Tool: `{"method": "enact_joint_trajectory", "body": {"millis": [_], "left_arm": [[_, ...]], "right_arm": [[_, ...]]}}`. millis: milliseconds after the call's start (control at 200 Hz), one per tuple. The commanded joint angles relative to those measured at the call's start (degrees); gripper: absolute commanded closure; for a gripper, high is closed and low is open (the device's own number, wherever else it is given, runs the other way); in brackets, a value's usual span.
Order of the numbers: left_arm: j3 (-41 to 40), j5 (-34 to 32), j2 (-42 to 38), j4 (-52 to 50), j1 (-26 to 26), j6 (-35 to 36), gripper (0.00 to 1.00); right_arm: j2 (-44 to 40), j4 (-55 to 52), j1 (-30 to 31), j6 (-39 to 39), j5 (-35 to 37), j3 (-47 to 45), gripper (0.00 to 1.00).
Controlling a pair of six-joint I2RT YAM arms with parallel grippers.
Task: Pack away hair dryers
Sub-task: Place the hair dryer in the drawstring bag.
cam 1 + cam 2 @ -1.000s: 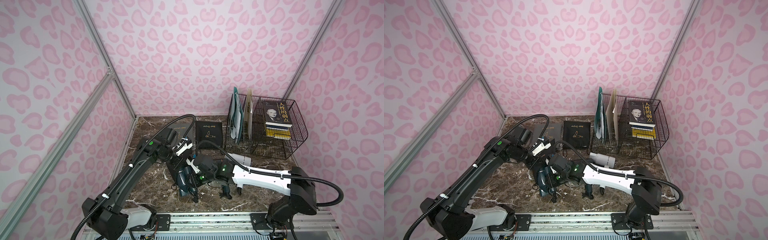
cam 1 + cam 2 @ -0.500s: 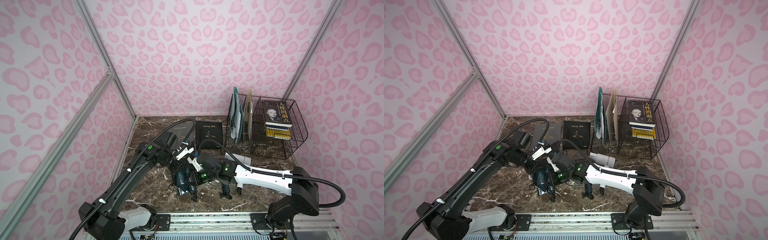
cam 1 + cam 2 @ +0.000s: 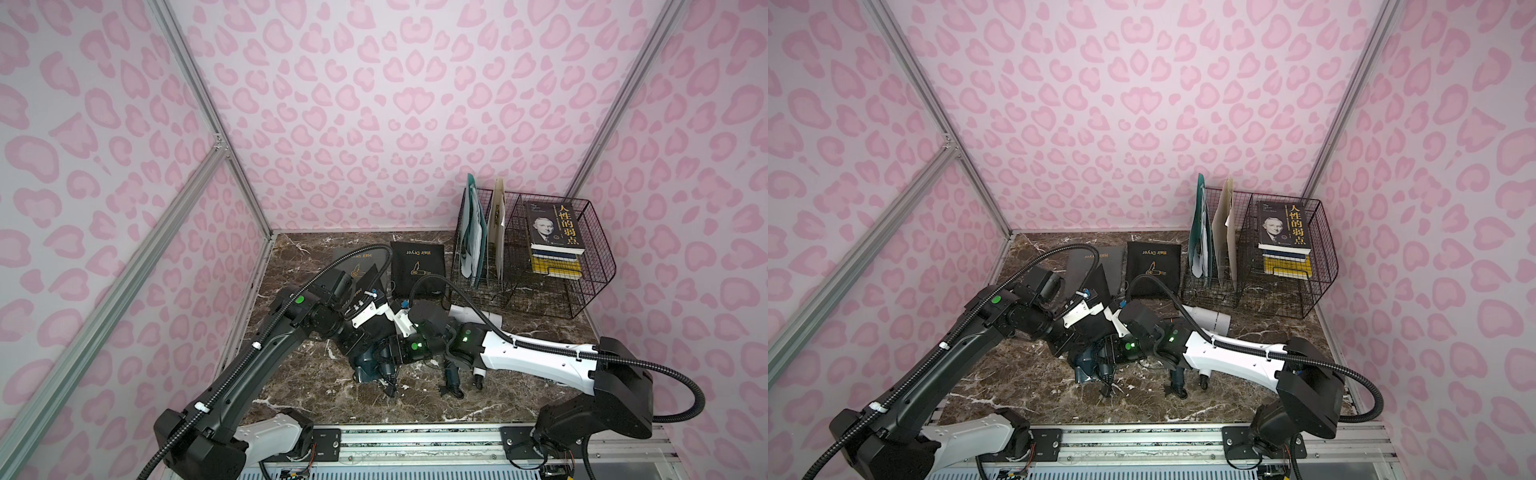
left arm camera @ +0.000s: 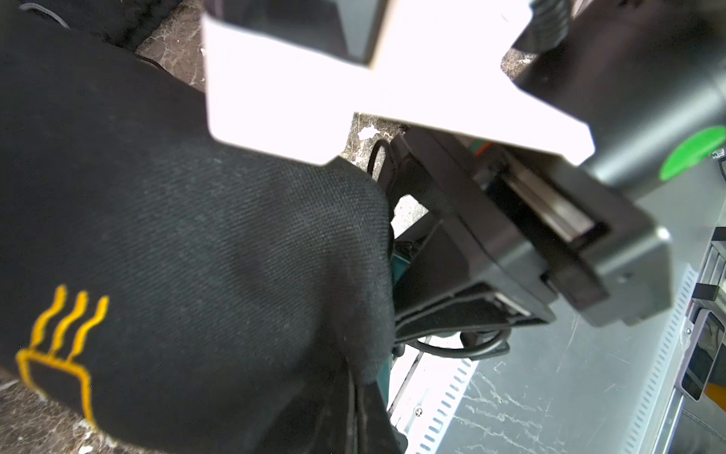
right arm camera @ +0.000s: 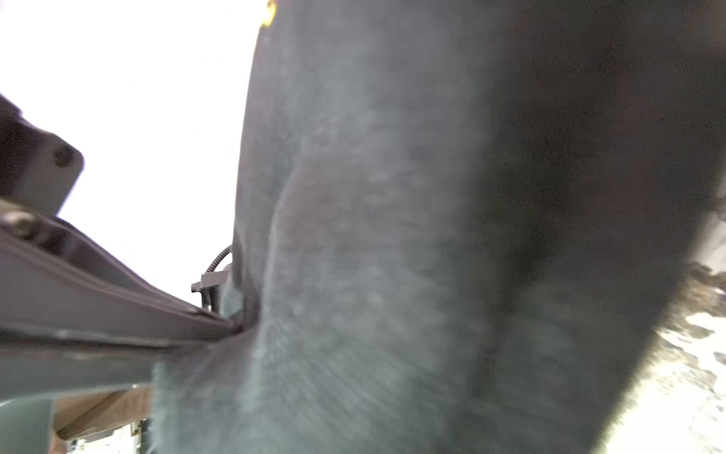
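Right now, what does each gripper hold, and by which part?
Left gripper: the black pouch, by its bunched edge. Right gripper: at the dark teal dryer in the pouch mouth; grip cannot be told.

Dark marble tabletop (image 3: pixel 415 409) as I see it in both top views. Along its back edge lie a grey pouch (image 3: pixel 1113 266) and, just beside it, a black pouch (image 3: pixel 417 266) printed "Hair Dryer"; a wire basket (image 3: pixel 598 266) stands in the back right corner. A white hair dryer (image 3: pixel 492 318) lies before the basket, and a teal hair dryer (image 3: pixel 368 370) lies mid-table, partly hidden.
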Motion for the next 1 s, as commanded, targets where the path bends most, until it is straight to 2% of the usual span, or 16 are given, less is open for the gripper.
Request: {"method": "enact_joint_trajectory", "body": {"millis": [0, 205, 360, 505, 760, 895, 995], "left_arm": [[1.7, 3.3, -0.1, -2.7, -0.1, 1.1, 0.99], [4.7, 6.3, 0.8, -3.9, -0.1, 0.9, 0.99], [4.6, 5.9, 1.6, -3.1, -0.1, 0.2, 0.98], [4.6, 3.2, 1.8, -2.1, -0.1, -0.7, 0.98], [5.3, -0.1, 2.2, -1.7, -0.1, -1.1, 0.98], [5.5, 0.5, 1.9, -2.0, -0.1, -0.7, 0.98], [5.4, 0.8, 1.3, -1.5, -0.1, -0.7, 0.98]], "right_arm": [[-0.3, 6.0, -0.3, 1.2, -1.4, -0.7, 1.00], [0.9, 3.1, 0.0, -0.4, -2.0, 0.7, 0.96], [1.6, 0.1, 0.9, -2.2, -1.2, 2.5, 0.95], [2.1, -1.2, 1.3, -3.1, -1.1, 3.6, 0.85], [4.0, -3.6, 1.4, -4.3, -1.0, 4.9, 0.79], [4.4, -4.8, 1.2, -4.7, -0.4, 5.2, 0.74], [4.5, -5.0, 1.2, -4.9, -0.6, 5.3, 0.61]]}}
